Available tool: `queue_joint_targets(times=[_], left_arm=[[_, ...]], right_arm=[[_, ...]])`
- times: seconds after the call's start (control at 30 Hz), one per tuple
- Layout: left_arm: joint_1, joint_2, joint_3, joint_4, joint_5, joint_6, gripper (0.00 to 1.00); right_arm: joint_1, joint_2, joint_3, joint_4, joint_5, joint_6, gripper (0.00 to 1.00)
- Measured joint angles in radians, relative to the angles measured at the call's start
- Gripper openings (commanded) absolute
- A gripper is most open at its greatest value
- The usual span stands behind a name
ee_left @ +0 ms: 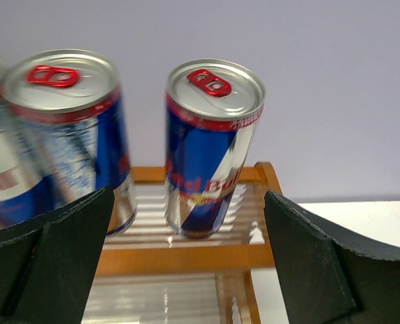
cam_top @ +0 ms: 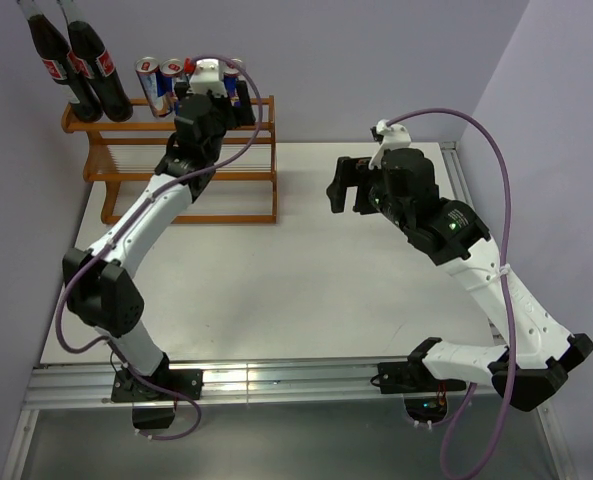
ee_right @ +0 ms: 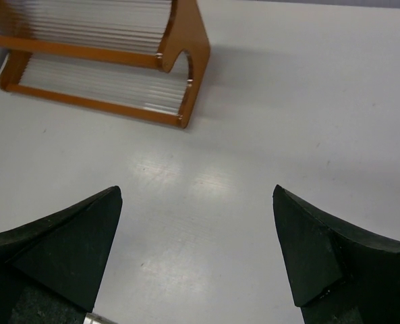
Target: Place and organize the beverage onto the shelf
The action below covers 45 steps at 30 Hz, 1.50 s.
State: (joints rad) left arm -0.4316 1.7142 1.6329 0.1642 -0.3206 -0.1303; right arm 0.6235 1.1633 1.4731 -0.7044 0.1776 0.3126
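Your left jaws stood wide apart at the top tier of the shelf [cam_top: 186, 180], one can [ee_left: 210, 148] upright between them, untouched. Other cans [cam_top: 158, 85] stood beside it, with two bottles [cam_top: 96, 65] at that tier's left end. Your right jaws hung apart over the desk [cam_top: 306, 270], holding nothing.

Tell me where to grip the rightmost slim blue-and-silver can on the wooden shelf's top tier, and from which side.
Grip the rightmost slim blue-and-silver can around its straight mid-body, coming level from the front, a finger each side. It stands upright on the orange-brown wooden shelf, with a gap to the neighbouring can and open space on its right.
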Motion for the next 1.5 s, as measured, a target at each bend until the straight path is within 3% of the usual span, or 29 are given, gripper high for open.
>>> queue_joint_targets(times=[0.47,0.63,0.9,1.27,1.5], left_arm=[[0.000,-0.358,-0.090,-0.411,-0.086,-0.071,0.99],[0.000,-0.411,-0.098,-0.604,-0.145,-0.125,0.99],[0.000,-0.596,-0.234,-0.774,-0.180,-0.145,0.99],[0.000,-0.922,-0.605,-0.739,-0.254,-0.126,1.00],[0.000,-0.993,-0.703,-0.657,-0.261,-0.119,1.00]], right_arm=[[-0.002,-0.066,-0.063,0.048,0.275,0.004,1.00],[-0.002,-0.143,-0.154,0.074,0.302,-0.007,1.00],[-0.002,-0.228,-0.189,0.027,0.346,-0.011,1.00],[-0.002,-0.399,-0.332,-0.030,0.410,-0.003,1.00],[-0.002,-0.484,-0.430,-0.027,0.412,0.004,1.00]])
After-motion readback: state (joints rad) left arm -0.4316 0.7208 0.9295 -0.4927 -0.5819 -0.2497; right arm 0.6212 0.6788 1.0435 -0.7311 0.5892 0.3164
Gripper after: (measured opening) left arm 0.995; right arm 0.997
